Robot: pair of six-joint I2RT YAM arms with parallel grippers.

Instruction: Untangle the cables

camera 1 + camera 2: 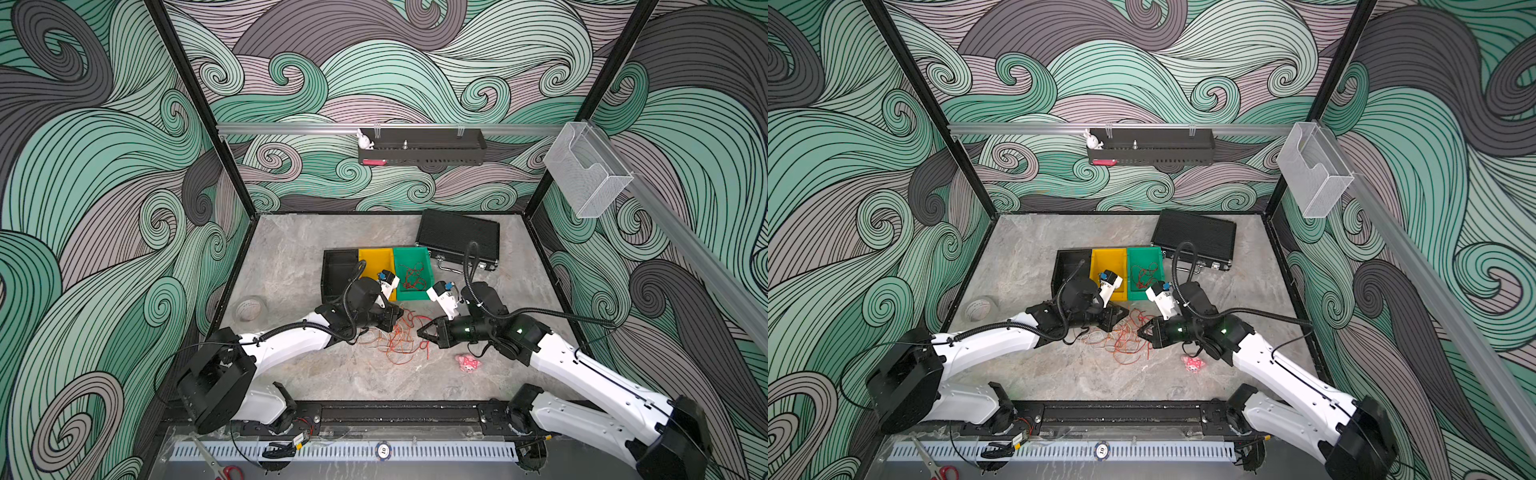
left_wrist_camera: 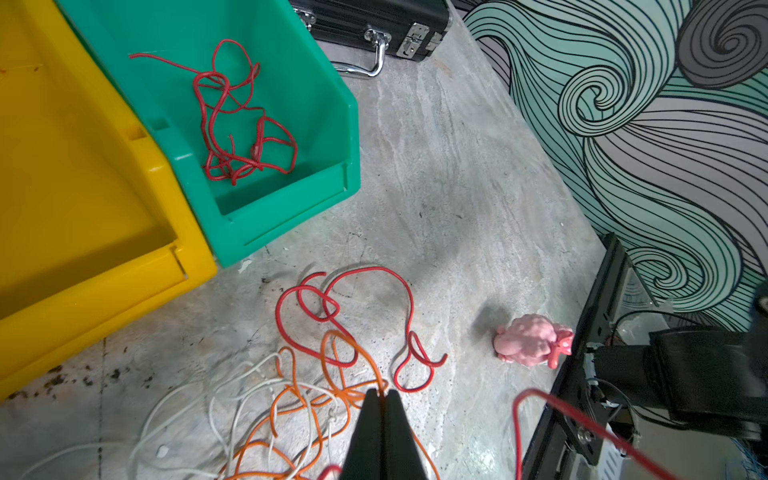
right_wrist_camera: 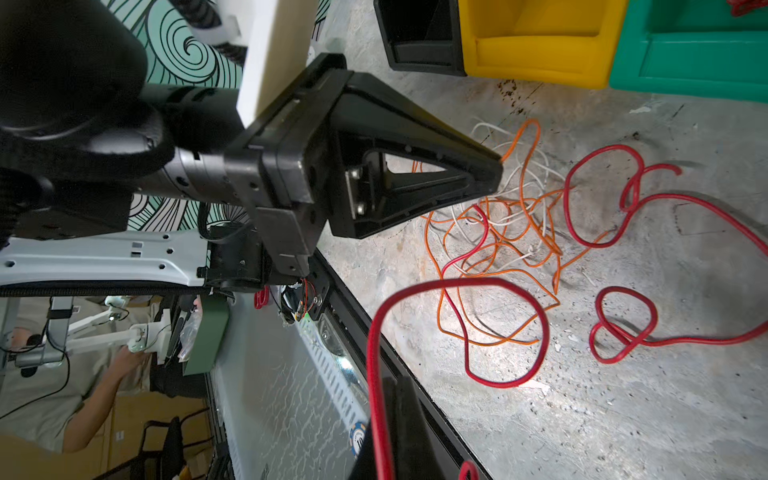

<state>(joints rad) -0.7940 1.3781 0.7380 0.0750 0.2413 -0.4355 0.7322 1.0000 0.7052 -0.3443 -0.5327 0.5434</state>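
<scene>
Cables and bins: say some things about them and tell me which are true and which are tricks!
1. A red tangle lies in the green bin. True.
2. The yellow bin is full of cables. False: the yellow bin looks empty.
3. The pink toy sits in a bin. False: the pink toy lies on the table.
4. The right gripper is shut on a red cable. True.
5. The left gripper is wide open. False: the left gripper is shut, pinching an orange cable.
</scene>
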